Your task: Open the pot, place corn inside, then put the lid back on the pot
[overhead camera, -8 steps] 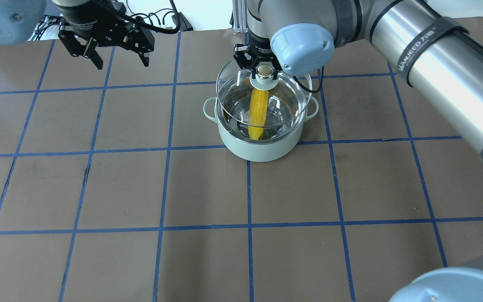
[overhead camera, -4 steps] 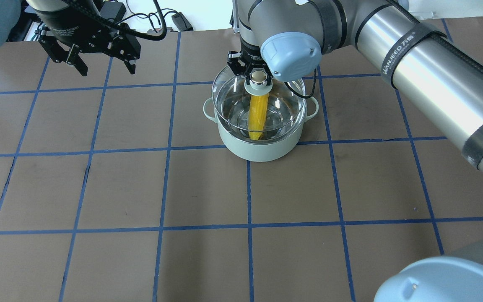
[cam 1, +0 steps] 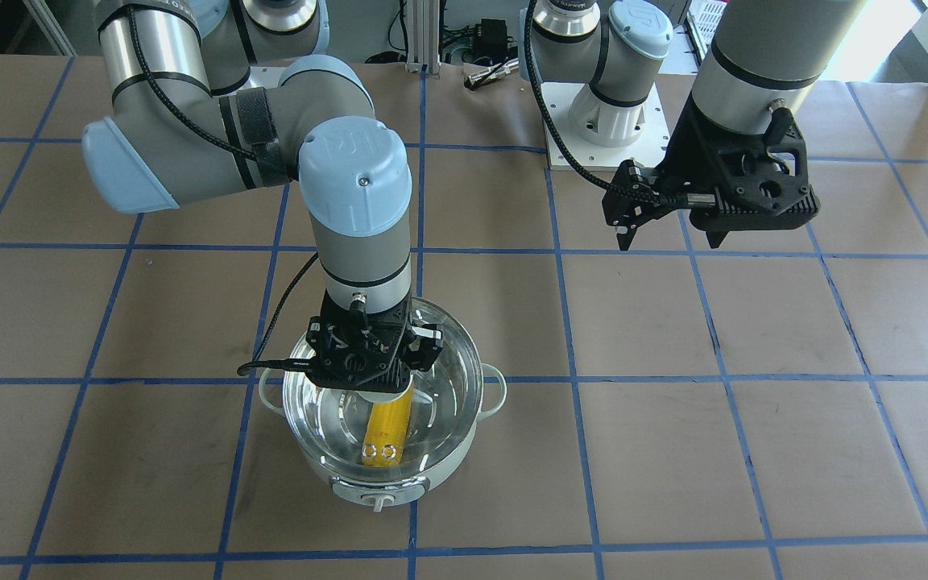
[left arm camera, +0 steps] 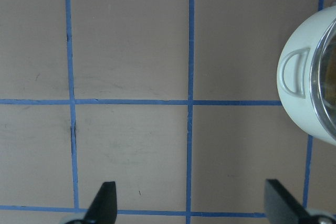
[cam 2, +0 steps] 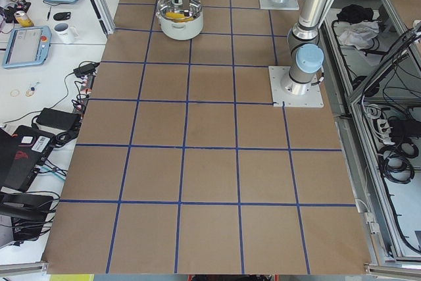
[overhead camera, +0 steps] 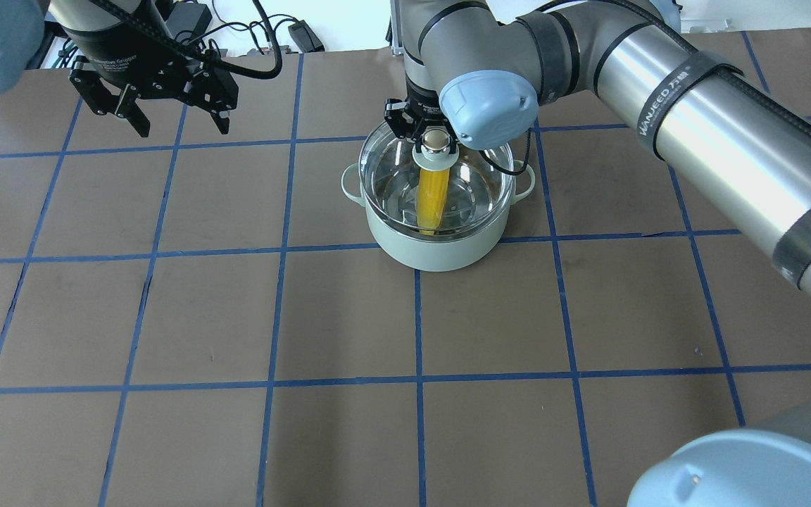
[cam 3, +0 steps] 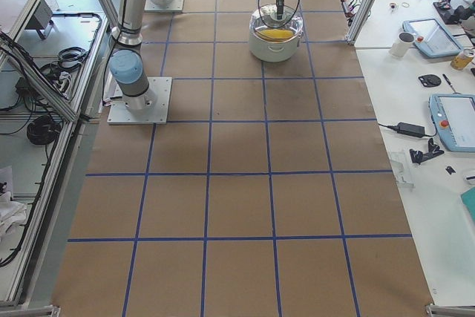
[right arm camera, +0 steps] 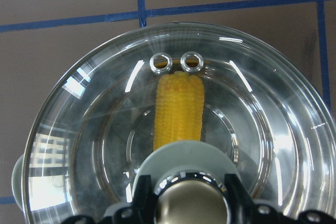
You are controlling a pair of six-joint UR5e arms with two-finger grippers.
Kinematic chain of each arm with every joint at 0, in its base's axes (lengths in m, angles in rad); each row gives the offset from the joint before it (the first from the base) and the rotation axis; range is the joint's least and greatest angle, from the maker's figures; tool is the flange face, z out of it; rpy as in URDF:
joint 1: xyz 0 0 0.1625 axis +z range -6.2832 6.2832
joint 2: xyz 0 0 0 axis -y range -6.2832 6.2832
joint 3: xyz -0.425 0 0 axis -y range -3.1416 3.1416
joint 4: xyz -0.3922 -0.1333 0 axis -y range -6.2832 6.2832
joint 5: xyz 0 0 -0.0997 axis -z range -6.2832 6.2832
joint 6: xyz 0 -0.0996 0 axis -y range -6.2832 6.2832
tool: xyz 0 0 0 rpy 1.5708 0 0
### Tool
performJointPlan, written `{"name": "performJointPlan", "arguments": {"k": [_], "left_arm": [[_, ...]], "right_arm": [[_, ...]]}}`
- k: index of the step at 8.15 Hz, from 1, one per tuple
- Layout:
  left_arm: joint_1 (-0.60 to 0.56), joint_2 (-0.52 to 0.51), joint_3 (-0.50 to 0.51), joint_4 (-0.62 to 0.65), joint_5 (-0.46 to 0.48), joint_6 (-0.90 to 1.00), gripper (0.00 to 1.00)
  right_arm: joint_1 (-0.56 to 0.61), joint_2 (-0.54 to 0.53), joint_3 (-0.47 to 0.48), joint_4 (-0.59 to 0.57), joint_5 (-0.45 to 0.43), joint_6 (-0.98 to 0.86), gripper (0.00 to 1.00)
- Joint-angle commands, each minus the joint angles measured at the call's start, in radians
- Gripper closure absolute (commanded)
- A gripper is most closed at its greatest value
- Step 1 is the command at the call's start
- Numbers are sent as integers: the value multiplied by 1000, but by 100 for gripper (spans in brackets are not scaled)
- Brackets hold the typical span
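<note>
The pale mint pot stands on the brown mat right of centre at the back. The yellow corn lies inside it, seen through the glass. The clear glass lid is level over the pot's rim; I cannot tell if it rests fully. My right gripper is shut on the lid's knob, which fills the bottom of the right wrist view above the corn. My left gripper is open and empty, raised at the back left, far from the pot.
Blue tape lines grid the brown mat. The arms' base plates sit at the robot's edge. In the side views, benches beyond the table's far edge hold tablets and a mug.
The right gripper has brought the lid down closer to the pot's rim. The left gripper has drawn back to the left.
</note>
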Motion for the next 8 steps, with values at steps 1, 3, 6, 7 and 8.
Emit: {"name": "performJointPlan", "arguments": {"k": [1, 3, 6, 7, 8], "left_arm": [[-5, 1, -27, 4, 0, -4, 0], [-10, 3, -32, 23, 1, -7, 0], [-11, 4, -44, 26, 0, -7, 0], [-10, 6, -44, 26, -2, -5, 0], [-11, 4, -42, 27, -2, -7, 0]], "right_arm": [[0, 1, 9, -16, -1, -3, 80], [0, 1, 12, -16, -2, -3, 80], [0, -2, 28, -19, -2, -3, 81], [0, -2, 28, -19, -2, -3, 81], [0, -2, 28, -21, -2, -4, 81]]}}
